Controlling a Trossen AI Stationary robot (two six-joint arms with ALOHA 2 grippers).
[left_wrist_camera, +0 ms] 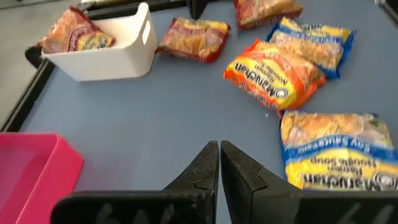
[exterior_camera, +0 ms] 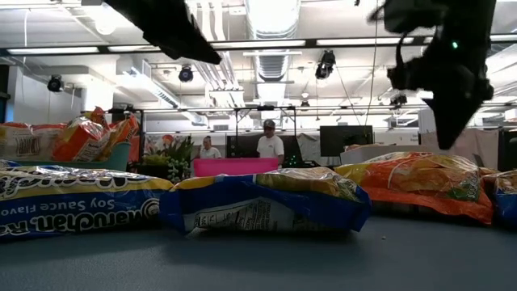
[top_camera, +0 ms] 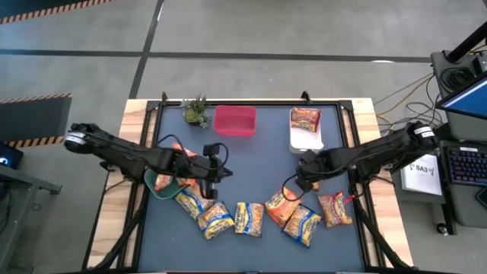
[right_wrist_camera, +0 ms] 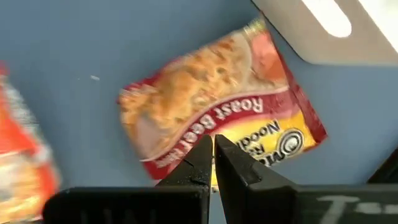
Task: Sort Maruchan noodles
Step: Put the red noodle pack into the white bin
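Right gripper [right_wrist_camera: 213, 144]: fingers pressed together, holding nothing, poised directly over a red packet [right_wrist_camera: 221, 109].
Red packet: flat on the bench [top_camera: 259, 164], just beside the white bin [top_camera: 306, 138], which holds another packet [top_camera: 305, 118].
Left gripper [left_wrist_camera: 219, 149]: closed and empty, above bare bench near the green bin [top_camera: 161, 183].
Other packets: yellow-and-blue [top_camera: 249, 218] and orange [top_camera: 281, 205] ones lie in an arc along the bench front.

Maruchan noodles, as they lie around my arms

A curved row of flat yellow-and-blue packets [top_camera: 249, 218] and orange packets [top_camera: 280, 207] lies along the near table edge; a red packet [right_wrist_camera: 217, 118] lies flat below my right wrist, another red one [top_camera: 305, 119] sits in the white bin [top_camera: 307, 140], and orange ones sit in the teal bin [top_camera: 162, 185].
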